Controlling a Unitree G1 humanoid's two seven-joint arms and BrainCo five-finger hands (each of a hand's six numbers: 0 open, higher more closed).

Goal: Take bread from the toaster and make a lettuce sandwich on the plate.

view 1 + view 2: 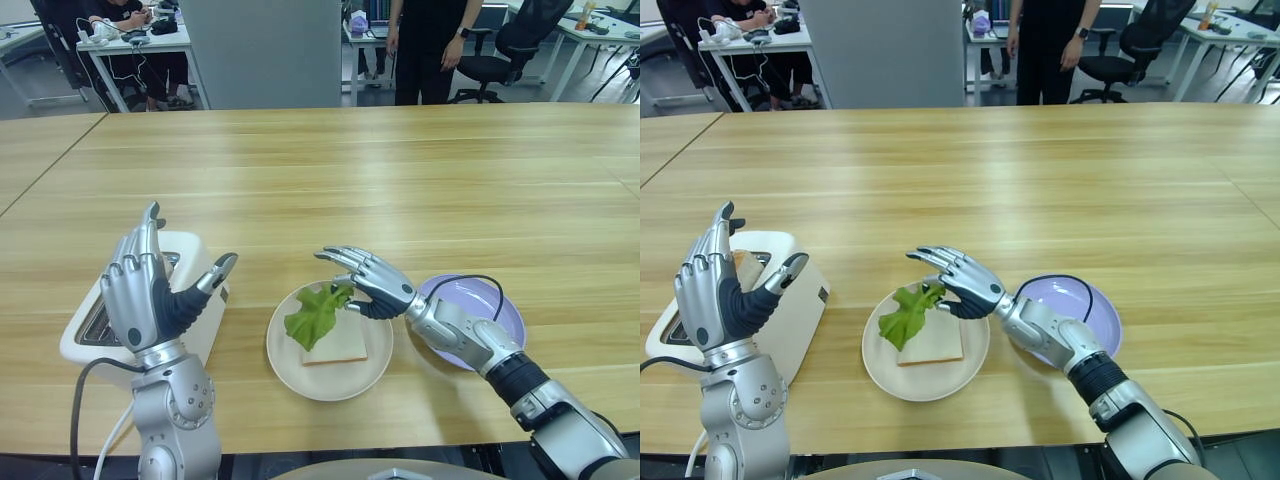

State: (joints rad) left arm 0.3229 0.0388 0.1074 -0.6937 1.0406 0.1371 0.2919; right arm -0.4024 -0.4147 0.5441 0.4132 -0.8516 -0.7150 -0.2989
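Notes right hand [375,280] pinching the lettuce [315,315] by its upper edge, leaf overlapping one bread slice [342,348] lying flat on the plate [330,388]. Notes left hand [140,290] raised, fingers spread, holding nothing, just in front of the toaster [75,340]. Records purple dish [508,312] beneath the right forearm on the tabletop [400,180]. Judges first slice placed and lettuce going on, with release and top slice outstanding. Sees that toaster holds more bread.

Left hand [140,290], right hand [378,283]: silver (black palms).
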